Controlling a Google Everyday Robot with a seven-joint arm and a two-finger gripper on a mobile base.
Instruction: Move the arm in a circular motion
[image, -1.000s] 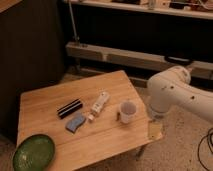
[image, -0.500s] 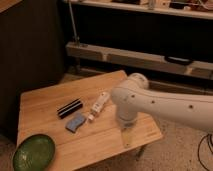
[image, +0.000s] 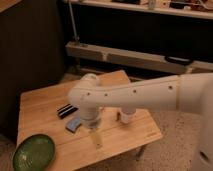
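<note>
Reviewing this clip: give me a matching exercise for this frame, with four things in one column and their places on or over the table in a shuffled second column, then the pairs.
Things:
1. green plate
2. black bar-shaped object
3. white cup
4. end effector of the arm

Places:
A. partly hidden behind the arm, on the right half of the wooden table
B. front left corner of the table
C. hanging well above the table's middle, near the front
D. left of the arm's elbow, beside a blue object

Pairs: 1-B, 2-D, 3-A, 4-C
</note>
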